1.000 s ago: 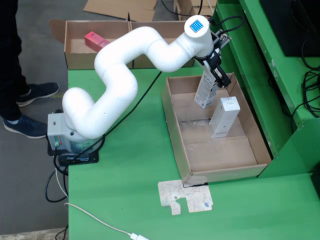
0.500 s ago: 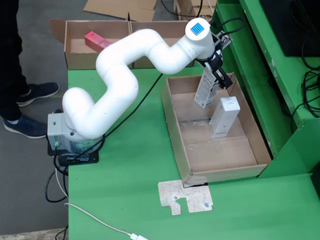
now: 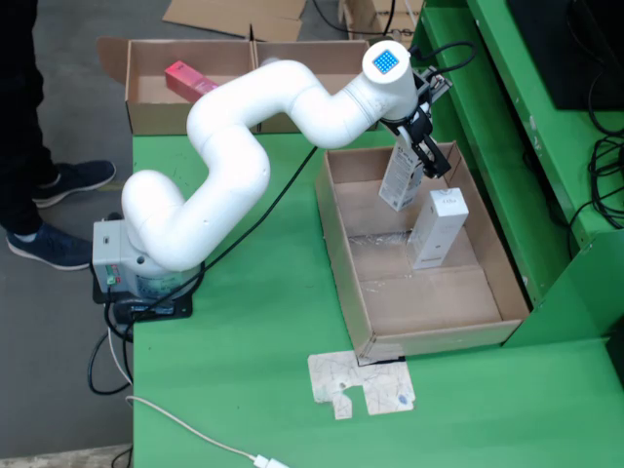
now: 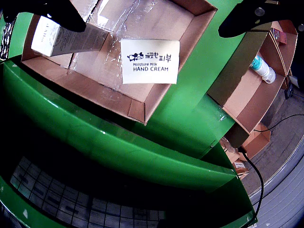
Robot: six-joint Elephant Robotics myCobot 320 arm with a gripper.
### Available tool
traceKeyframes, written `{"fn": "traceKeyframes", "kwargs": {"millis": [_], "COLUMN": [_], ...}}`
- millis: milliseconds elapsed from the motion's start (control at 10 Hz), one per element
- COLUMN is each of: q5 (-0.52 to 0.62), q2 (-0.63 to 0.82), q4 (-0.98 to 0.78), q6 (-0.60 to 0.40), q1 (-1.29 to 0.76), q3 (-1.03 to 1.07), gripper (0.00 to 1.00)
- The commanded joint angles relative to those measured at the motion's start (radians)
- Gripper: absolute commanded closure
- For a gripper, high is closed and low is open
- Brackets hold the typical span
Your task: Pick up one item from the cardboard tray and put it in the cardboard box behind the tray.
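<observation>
I see the white arm (image 3: pixel 234 146) reaching over the far end of the cardboard tray (image 3: pixel 341 255) on the green bench (image 3: pixel 253 331). The black fingers (image 3: pixel 421 148) are open above a tall white box (image 3: pixel 401 177), up near its top. The box stands in the tray, with its low end on the tray floor. A second white box (image 3: pixel 437 228) rests in the tray just beside it, lower in the fixed view.

The fixed view shows me the whole arm, the tray, and the cardboard box (image 3: pixel 156 93) behind the tray with a pink box (image 3: pixel 187 78) inside. It also shows a flat card scrap (image 3: pixel 361 385) on the bench near the tray.

The view riding on the arm looks down from the fingers. There I can read "Moisture Milk HAND CREAM" on the end of the first box (image 4: pixel 150 61), which sits between two dark finger tips (image 4: pixel 71 16) at the top corners. The other white box (image 4: pixel 66 40) shows at the upper left.
</observation>
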Motion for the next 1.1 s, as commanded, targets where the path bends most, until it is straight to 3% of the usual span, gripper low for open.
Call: {"fn": "traceKeyframes", "kwargs": {"millis": [0,100,200,400,1000], "q5": [0.0,-0.002,-0.002,-0.006,-0.096], "q2": [-0.003,-0.076,-0.076,-0.24,-0.33], "q4": [-0.055,-0.146,-0.146,-0.262,-0.009], "q6": [-0.004,-0.004,-0.004,-0.001,0.005], "q1": [-0.001,0.002,0.002,0.003,-0.001], "q3": [0.135,0.29,0.29,0.597,0.597], "gripper": [0.0,0.0,0.0,0.0,0.0]}}
